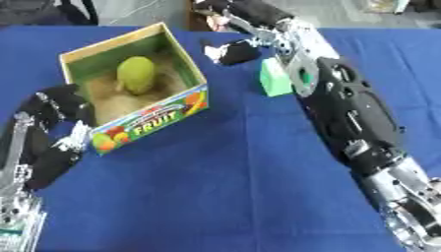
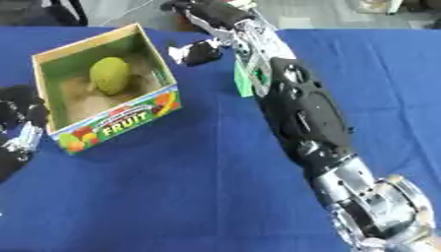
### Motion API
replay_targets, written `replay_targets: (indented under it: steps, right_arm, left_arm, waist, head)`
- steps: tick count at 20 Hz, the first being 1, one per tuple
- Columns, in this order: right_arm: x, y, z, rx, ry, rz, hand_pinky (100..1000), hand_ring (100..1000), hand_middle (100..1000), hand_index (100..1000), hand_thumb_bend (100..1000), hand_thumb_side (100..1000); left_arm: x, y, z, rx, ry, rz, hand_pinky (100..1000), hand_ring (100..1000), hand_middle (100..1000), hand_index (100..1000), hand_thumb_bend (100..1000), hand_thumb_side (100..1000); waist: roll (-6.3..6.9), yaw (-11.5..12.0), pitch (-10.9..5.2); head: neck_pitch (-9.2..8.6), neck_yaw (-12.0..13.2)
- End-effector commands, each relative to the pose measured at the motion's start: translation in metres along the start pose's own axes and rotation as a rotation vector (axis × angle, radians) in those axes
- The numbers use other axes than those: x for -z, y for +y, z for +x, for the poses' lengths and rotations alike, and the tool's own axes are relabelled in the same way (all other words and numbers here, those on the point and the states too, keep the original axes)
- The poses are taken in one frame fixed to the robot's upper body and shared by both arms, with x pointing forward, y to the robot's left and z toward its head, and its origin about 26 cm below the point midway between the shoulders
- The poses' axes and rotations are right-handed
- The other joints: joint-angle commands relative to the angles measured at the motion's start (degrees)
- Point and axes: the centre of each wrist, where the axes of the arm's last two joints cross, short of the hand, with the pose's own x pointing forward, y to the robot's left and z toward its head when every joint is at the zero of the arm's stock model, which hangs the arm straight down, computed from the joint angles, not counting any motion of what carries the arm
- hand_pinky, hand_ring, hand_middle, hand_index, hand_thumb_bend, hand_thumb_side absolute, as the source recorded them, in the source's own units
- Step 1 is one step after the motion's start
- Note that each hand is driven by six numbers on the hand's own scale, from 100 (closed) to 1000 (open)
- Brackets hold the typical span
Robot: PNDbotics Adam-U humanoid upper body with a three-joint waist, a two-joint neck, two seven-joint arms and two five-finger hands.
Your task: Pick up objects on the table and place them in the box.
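Observation:
An open cardboard box with a "FRUIT" label on its front wall stands at the left of the blue table. Inside it lies a yellow-green fruit. A small green block sits on the cloth to the right of the box, below my right wrist. My right hand reaches past the block to the table's far edge, its fingers spread and holding nothing. My left hand hovers by the box's left front corner with relaxed fingers, empty.
My long black right arm lies diagonally across the right half of the table from the lower right corner. The blue cloth in front of the box is bare. The table's far edge runs along the top.

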Motion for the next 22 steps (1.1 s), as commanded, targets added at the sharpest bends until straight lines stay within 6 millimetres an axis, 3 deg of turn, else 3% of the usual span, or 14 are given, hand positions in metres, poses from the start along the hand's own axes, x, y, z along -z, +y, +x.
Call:
replay_targets:
  steps: [1,10,11,12,22]
  right_arm:
    - [-0.007,-0.02,-0.004,0.003,-0.005,-0.012,833,914,912,969,100,636]
    - [-0.028,-0.002,-0.023,0.112,0.078,0.085,853,952,932,972,100,685]
    - [-0.03,0.001,-0.025,0.118,0.085,0.099,860,962,945,975,100,641]
    - [-0.031,0.004,-0.028,0.123,0.089,0.113,862,964,949,976,100,692]
    - [-0.052,0.015,-0.05,0.112,0.034,0.265,908,1000,993,1000,100,616]
  left_arm:
    - [0.001,0.006,0.002,0.022,-0.01,0.016,556,577,571,755,305,423]
    - [-0.002,0.008,-0.001,0.04,0.007,0.024,557,577,570,757,305,425]
    - [-0.002,0.008,-0.001,0.042,0.007,0.024,557,577,570,757,305,425]
    - [-0.003,0.008,-0.001,0.043,0.008,0.024,557,577,570,757,305,426]
    - [-0.005,0.009,-0.003,0.055,0.017,0.024,558,577,570,758,304,428]
  waist:
    - [0.25,-0.3,-1.29]
    - [0.37,-1.6,-1.57]
    - [0.4,-1.7,-1.6]
    - [0.43,-1.8,-1.62]
    - [0.42,-2.5,-1.63]
  head:
    - [0.29,0.6]
    - [0.77,1.5]
    - [0.79,1.6]
    - [0.8,1.6]
    - [0.98,2.1]
